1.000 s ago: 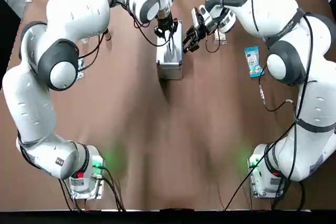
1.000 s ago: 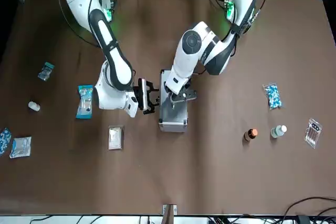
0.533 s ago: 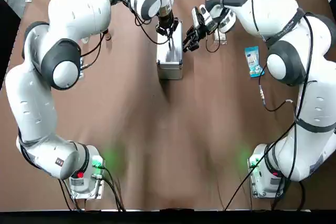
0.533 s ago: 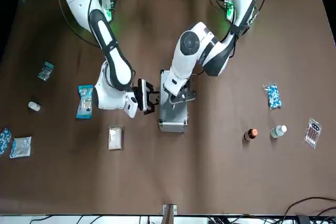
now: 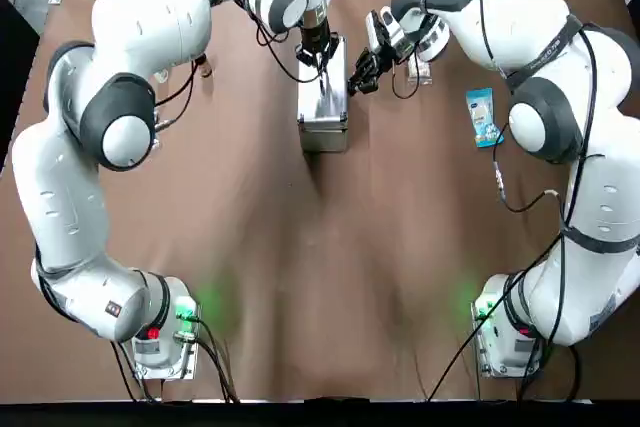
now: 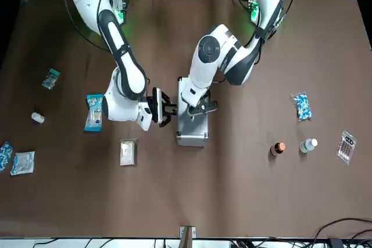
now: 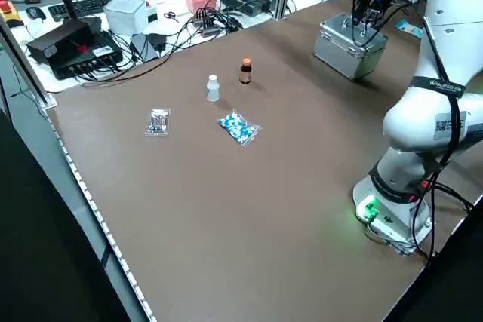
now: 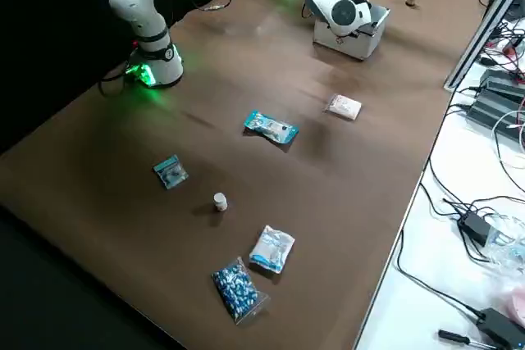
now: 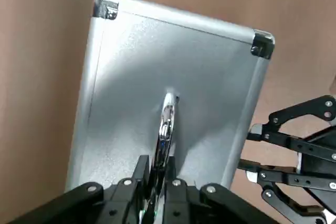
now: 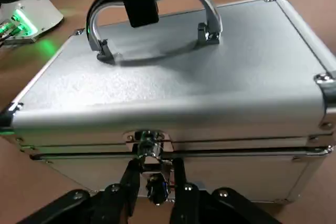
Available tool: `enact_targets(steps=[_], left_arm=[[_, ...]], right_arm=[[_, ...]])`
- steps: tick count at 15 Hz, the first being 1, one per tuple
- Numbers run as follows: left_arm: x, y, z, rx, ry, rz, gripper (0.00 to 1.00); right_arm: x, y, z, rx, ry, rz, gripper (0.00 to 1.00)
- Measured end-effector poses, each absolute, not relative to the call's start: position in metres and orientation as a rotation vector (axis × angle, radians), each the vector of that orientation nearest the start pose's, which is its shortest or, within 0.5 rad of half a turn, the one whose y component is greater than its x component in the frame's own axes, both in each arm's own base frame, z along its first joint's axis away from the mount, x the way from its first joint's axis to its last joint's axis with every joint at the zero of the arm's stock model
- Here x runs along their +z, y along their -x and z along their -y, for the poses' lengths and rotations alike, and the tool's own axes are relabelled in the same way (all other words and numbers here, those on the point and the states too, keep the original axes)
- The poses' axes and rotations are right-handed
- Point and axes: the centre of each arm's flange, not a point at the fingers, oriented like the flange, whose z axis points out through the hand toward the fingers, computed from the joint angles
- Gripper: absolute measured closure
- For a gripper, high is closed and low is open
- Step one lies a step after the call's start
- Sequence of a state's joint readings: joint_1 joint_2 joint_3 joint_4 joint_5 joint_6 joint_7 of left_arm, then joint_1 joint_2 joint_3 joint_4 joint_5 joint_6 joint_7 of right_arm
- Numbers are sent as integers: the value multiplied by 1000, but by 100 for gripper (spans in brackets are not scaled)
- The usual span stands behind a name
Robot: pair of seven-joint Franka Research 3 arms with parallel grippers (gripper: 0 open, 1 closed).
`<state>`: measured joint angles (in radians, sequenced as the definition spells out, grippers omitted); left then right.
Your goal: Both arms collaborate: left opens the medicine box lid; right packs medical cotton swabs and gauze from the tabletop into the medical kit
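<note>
**Left gripper holds the handle; right gripper straddles the latch of the closed box**

The box [image 6: 192, 132] stands on the table [image 6: 232, 201], at 12 o'clock of the table's middle in the top view, its lid [image 9: 131, 61] down. The left gripper [image 9: 157, 169] is over the lid, its fingers pinched on the handle [image 9: 167, 116]. In the top view the right gripper [image 10: 156, 166] is at the box's 3 o'clock, its fingers apart, one on either side of the latch [image 10: 151, 148]. Whether they touch it, I cannot tell.

Clock directions from here are read from the box in the front view. The long packet [image 6: 94, 112] lies at 9 o'clock, with the white packet [image 6: 128, 153] at 8, nearer the box. Farther out, the small pouch [image 6: 51, 79] is between 9 and 10 and the white tub [image 6: 38, 118] at 9. The blue-and-white packet [image 6: 22, 163] and a blue-filled bag [image 8: 239, 291] lie near each other between 8 and 9.

On the other side, the second blue bag [image 6: 301, 106] is at 3 o'clock, the brown bottle [image 6: 278, 148] at 4. The pale bottle [image 6: 308, 145] and, beyond it, the clear packet [image 6: 346, 147] are between 3 and 4. Which packets contain swabs or gauze, I cannot tell.
</note>
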<state>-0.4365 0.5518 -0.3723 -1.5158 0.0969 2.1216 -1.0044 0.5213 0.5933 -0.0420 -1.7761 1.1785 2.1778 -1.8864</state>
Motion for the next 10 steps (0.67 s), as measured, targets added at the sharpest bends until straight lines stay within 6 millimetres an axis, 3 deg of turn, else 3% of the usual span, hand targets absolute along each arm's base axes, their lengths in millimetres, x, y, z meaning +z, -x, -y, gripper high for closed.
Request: enact_targets(steps=[10], left_arm=[[390,-527,460,91,3200,346,84]], right_arm=[[227,-563,-335,-540,1656,1638,71]])
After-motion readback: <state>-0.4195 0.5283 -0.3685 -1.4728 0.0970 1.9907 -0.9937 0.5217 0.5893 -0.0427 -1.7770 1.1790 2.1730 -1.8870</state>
